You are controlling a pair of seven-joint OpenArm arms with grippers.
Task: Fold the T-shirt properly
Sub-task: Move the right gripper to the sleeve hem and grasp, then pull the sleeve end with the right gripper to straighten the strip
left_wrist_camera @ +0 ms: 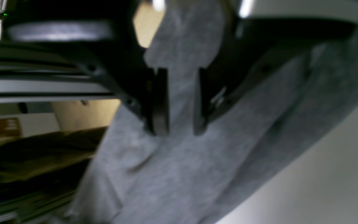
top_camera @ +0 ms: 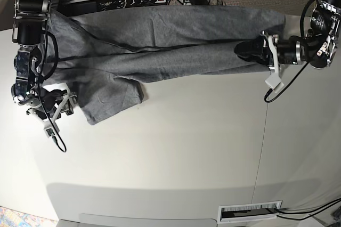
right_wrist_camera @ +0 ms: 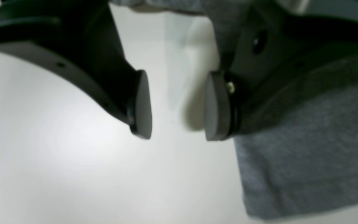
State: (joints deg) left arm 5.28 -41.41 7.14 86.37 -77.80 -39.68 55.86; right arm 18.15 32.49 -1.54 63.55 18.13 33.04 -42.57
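Left wrist view is showing the left gripper [left_wrist_camera: 179,102] over the T-shirt [left_wrist_camera: 179,174], jaws part open, grey fabric filling the view between them, though whether they are pinching it yet I cannot tell. Right wrist view is showing the right gripper [right_wrist_camera: 179,105] with jaws apart and nothing between them, hovering over the bare desk [right_wrist_camera: 57,161], the shirt's edge lying at its 3 o'clock. Base view is showing the T-shirt [top_camera: 160,46] stretching as a long band across the desk's 12 o'clock edge, one sleeve trailing toward 8 o'clock. Judging from this, only a lengthwise fold is looking done; crosswise folds are remaining.
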